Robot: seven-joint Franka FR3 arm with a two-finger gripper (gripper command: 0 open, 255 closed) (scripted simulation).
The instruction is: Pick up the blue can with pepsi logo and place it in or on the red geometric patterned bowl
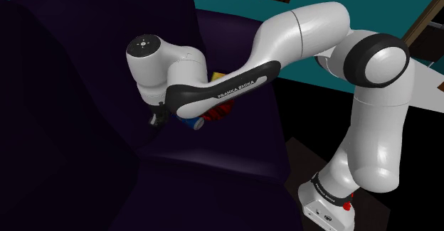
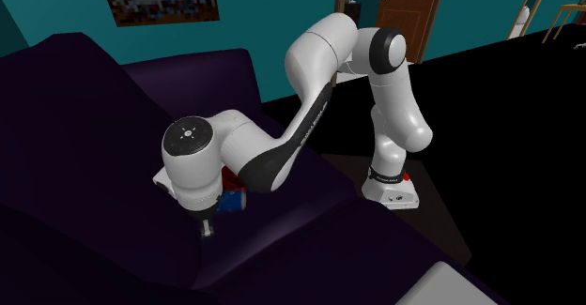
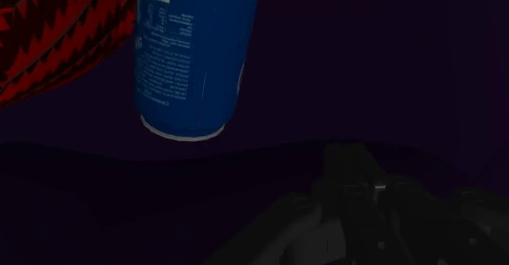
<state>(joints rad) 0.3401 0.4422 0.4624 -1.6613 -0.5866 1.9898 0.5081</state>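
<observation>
Pepsi can (image 3: 192, 55) lies on the sofa seat (image 2: 310, 221) just beside the red zigzag bowl (image 3: 57, 35), ungrasped; approach step apparently in hand; end effector (image 2: 204, 226) near, state cannot be told; next: straddle can.

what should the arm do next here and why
Probably ease the gripper across toward the blue can: it lies on its side on the dark purple sofa beside the red patterned bowl, off to one side of the gripper and not yet grasped.
</observation>
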